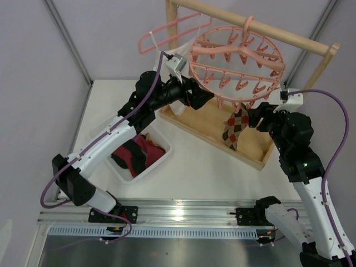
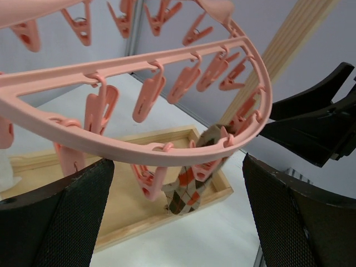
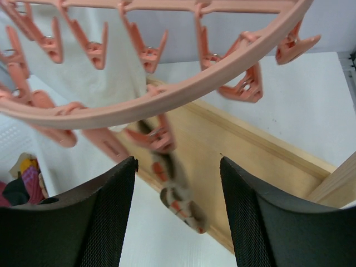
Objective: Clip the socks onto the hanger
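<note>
The argyle sock [image 1: 235, 129] hung from a clip [image 3: 157, 138] on the near rim of the round pink hanger [image 1: 242, 52], over the wooden base [image 1: 203, 125]. The right claw [image 1: 257, 115] stood partly open just beside it, holding nothing. The left claw [image 1: 204, 95] gaped wide and empty at the hanger's left rim. More socks [image 1: 139, 151] lay in a white bin [image 1: 160, 161] on the desk [image 1: 206, 167].

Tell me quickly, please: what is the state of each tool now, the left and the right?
Left tool: open wide, holding nothing.
Right tool: open, holding nothing; the argyle sock hangs in front of it, not gripped.
</note>
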Controlling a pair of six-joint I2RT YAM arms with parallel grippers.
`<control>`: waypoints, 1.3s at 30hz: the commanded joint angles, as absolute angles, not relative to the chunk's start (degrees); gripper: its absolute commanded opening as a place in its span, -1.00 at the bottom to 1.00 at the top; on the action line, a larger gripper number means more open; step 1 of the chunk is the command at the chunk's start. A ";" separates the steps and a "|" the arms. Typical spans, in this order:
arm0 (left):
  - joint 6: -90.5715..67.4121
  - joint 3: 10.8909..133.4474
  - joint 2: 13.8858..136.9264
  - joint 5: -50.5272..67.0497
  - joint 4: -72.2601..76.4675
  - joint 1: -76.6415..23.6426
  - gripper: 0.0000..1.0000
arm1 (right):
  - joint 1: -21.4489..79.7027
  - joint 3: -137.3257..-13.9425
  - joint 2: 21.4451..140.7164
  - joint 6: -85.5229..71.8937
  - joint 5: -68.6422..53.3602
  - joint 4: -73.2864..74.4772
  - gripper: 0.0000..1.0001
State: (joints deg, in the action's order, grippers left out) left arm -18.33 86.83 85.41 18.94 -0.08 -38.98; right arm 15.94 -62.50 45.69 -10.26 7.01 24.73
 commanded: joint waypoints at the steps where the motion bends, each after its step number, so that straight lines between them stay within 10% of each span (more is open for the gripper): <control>1: -16.96 89.12 85.78 20.39 2.72 -40.69 0.99 | 15.82 -66.09 43.16 -9.23 3.87 25.66 0.31; 39: -19.16 93.08 89.21 17.23 2.72 -52.29 0.99 | 15.82 -62.05 44.29 -11.34 1.76 17.58 -0.17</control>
State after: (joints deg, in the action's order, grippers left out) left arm -19.44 90.56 89.89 18.17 -0.05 -51.55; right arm 15.94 -61.71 43.38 -10.81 -0.82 21.74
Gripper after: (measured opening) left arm 0.994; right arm 0.421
